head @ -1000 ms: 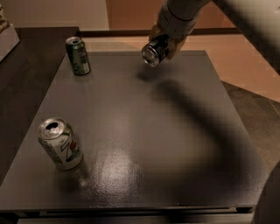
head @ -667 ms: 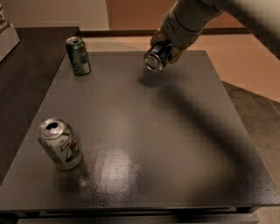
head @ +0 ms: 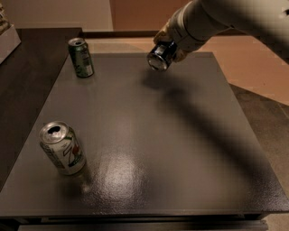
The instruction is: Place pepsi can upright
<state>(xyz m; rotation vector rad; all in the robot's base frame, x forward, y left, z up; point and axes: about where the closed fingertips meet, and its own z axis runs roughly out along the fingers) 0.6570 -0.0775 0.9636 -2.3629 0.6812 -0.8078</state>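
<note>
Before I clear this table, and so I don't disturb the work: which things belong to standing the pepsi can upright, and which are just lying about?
In the job: pepsi can, held tilted above the table's far side; gripper, clamped on it.
Lying about: green can, upright, far left; white-silver can, upright, near left.

Bare lab-like room: dark surface point(head: 180, 135), tan floor point(head: 255, 63), pale wall point(head: 54, 13); gripper point(head: 169, 47) grips the pepsi can point(head: 161, 56) above the far edge.

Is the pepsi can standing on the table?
No, the gripper holds the pepsi can tilted in the air above the table's far side.
</note>
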